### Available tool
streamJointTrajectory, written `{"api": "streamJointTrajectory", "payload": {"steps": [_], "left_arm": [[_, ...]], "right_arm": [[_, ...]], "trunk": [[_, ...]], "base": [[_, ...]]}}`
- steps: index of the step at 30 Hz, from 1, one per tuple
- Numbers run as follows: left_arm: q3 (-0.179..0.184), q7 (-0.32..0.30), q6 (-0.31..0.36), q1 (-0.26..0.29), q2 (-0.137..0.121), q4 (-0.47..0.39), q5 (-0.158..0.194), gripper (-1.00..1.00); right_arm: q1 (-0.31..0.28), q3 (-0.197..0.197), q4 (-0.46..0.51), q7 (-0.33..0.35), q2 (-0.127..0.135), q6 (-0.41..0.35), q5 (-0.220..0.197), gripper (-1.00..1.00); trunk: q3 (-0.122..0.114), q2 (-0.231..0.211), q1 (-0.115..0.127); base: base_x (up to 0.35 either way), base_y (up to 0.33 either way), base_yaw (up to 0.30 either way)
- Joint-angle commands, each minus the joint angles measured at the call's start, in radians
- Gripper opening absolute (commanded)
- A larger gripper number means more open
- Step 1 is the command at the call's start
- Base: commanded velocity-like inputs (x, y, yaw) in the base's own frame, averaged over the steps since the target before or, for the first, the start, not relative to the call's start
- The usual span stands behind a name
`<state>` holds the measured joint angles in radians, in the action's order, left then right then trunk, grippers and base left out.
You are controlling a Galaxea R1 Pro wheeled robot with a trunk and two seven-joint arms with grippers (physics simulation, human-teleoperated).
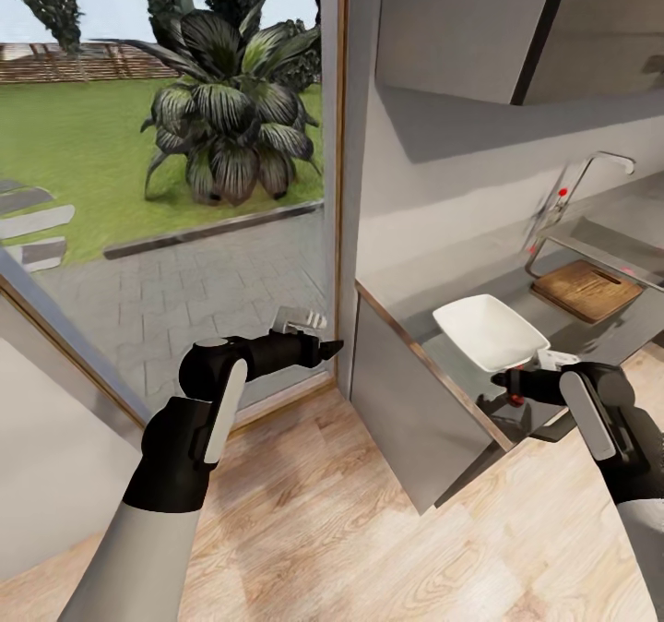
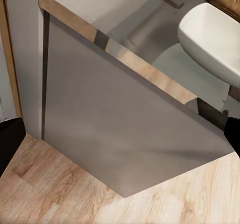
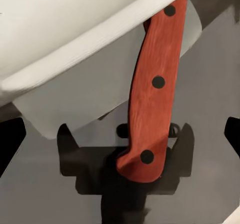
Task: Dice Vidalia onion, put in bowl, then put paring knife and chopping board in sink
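Observation:
The paring knife (image 3: 152,94) lies on the grey countertop (image 1: 443,350) with its red handle toward me and its blade end under the rim of the white bowl (image 3: 75,29). My right gripper (image 3: 120,134) hovers open over the handle's butt, one finger on each side, not touching it. From the head, the right gripper (image 1: 516,384) is just in front of the bowl (image 1: 489,331), with a bit of the knife (image 1: 516,400) below it. The chopping board (image 1: 586,290) lies beyond the bowl, beside the sink (image 1: 604,239). The onion is out of view. My left gripper (image 1: 318,336) hangs open beside the counter's end.
A curved chrome tap (image 1: 595,168) rises behind the sink. The grey cabinet side (image 2: 115,129) stands between the two arms over wood floor (image 1: 350,530). A glass door (image 1: 166,188) onto a garden is at the left. Grey upper cabinets (image 1: 461,22) hang over the counter.

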<state>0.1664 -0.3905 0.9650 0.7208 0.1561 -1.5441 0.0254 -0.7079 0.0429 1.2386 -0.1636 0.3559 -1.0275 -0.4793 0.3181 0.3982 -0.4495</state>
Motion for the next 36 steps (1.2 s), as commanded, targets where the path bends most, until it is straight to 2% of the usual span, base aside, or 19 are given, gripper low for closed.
{"api": "streamJointTrajectory", "payload": {"steps": [1, 36], "left_arm": [[-0.001, -0.001, 0.006, 0.001, 0.000, -0.001, 0.002, 1.00], [-0.002, -0.001, 0.006, 0.001, 0.000, -0.001, 0.002, 1.00]], "right_arm": [[-0.001, 0.000, 0.001, -0.010, -0.001, -0.003, -0.010, 1.00], [-0.001, 0.004, 0.001, -0.013, -0.014, -0.003, -0.007, 1.00]], "trunk": [[0.002, 0.002, -0.001], [0.002, 0.002, -0.001]], "base": [[0.000, 0.000, 0.000], [0.000, 0.000, 0.000]]}}
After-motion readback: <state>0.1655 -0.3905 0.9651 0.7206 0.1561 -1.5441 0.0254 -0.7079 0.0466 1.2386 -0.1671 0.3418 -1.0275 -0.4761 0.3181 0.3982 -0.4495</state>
